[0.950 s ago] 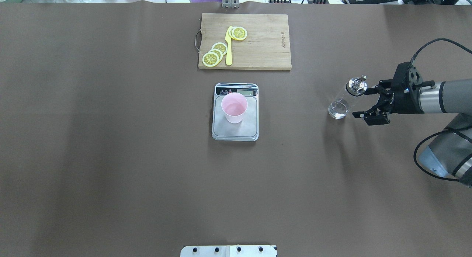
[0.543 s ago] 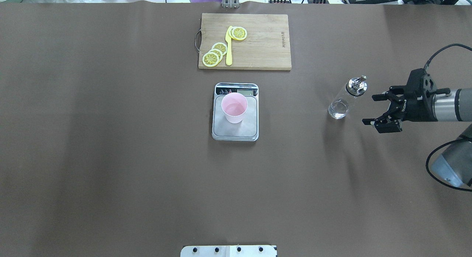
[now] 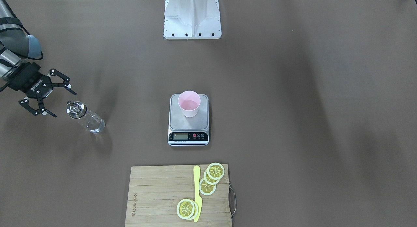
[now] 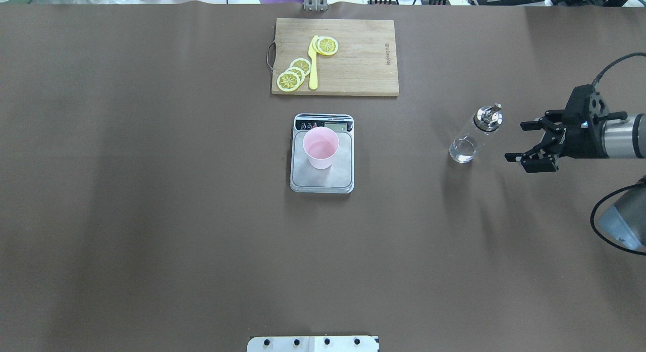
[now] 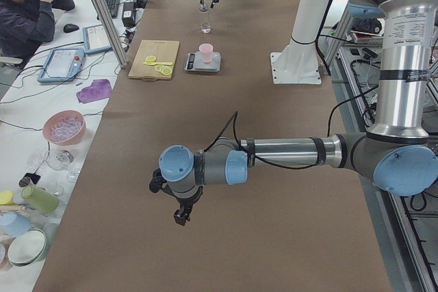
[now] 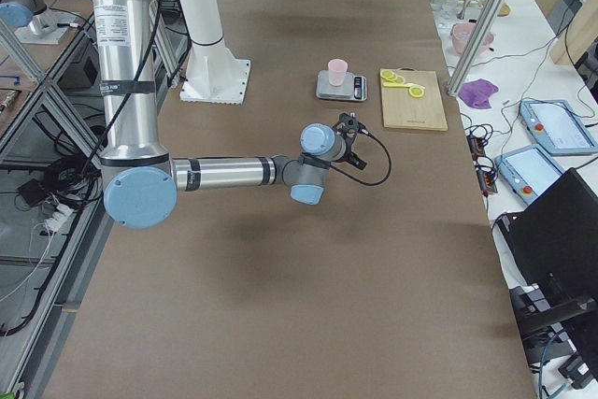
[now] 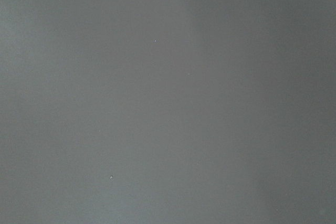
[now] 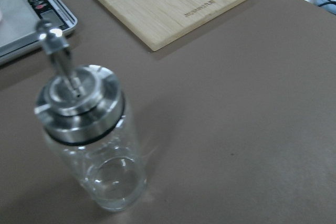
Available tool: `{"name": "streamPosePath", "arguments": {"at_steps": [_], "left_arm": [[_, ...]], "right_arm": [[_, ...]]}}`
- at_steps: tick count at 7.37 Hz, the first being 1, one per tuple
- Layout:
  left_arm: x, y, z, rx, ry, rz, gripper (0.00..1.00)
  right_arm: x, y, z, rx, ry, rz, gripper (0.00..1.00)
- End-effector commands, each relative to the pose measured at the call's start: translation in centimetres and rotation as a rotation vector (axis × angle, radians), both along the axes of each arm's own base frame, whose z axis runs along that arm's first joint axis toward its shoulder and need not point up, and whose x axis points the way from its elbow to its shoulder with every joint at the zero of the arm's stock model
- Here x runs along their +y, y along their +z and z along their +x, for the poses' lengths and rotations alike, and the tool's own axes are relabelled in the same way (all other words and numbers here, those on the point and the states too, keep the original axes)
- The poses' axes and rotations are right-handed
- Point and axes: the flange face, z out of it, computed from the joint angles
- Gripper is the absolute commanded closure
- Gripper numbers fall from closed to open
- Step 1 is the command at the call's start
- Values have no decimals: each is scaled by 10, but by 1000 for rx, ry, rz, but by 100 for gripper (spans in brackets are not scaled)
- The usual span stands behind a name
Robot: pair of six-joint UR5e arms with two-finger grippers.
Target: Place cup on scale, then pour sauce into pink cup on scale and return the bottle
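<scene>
Pulled right claw [image 4: 515, 141] back rightward from bottle [image 4: 472, 137] over the last second, with jaws spread wide and nothing between them. Far left, can't tell open or closed for left claw [image 5: 181, 213], seen only from the side, low over bare table [image 4: 151, 215]. Mid-table, looks done with step one: cup [image 4: 320, 147] upright on scale [image 4: 323, 183], well inside the platform. Further right, leaves bottle standing alone, well apart from scale and near the claw without touching. Hard to make out sauce through the glass, or any in cup, so can't judge whether pouring is over. Risks from here: clipping the tall, narrow bottle with a spread finger on a re-approach and toppling it; gripping too near the cap and letting it swing; nudging cup off the platform while tilting.
</scene>
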Motion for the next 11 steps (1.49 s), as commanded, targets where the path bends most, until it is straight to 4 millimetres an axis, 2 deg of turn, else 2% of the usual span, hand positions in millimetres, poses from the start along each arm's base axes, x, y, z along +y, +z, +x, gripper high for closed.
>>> {"name": "streamPosePath", "arguments": {"at_steps": [1, 4, 6, 7, 9, 10, 11], "left_arm": [[-1, -3, 1, 0, 1, 6, 2], [-1, -2, 1, 0, 1, 4, 2], [0, -2, 1, 0, 1, 4, 2], [-1, -2, 1, -2, 2, 6, 2], [-1, -2, 1, -2, 2, 6, 2], [-2, -4, 1, -2, 2, 9, 2], [-1, -3, 1, -2, 2, 7, 2]], "right_arm": [[-28, 18, 35, 65, 92, -146, 1], [-58, 72, 121, 136, 280, -472, 1], [-69, 92, 197, 152, 408, -673, 1], [-65, 101, 216, 157, 423, -728, 0], [-40, 143, 231, 246, 515, -770, 0], [-27, 171, 236, 282, 543, -814, 0], [-25, 184, 236, 300, 544, -828, 0]]}}
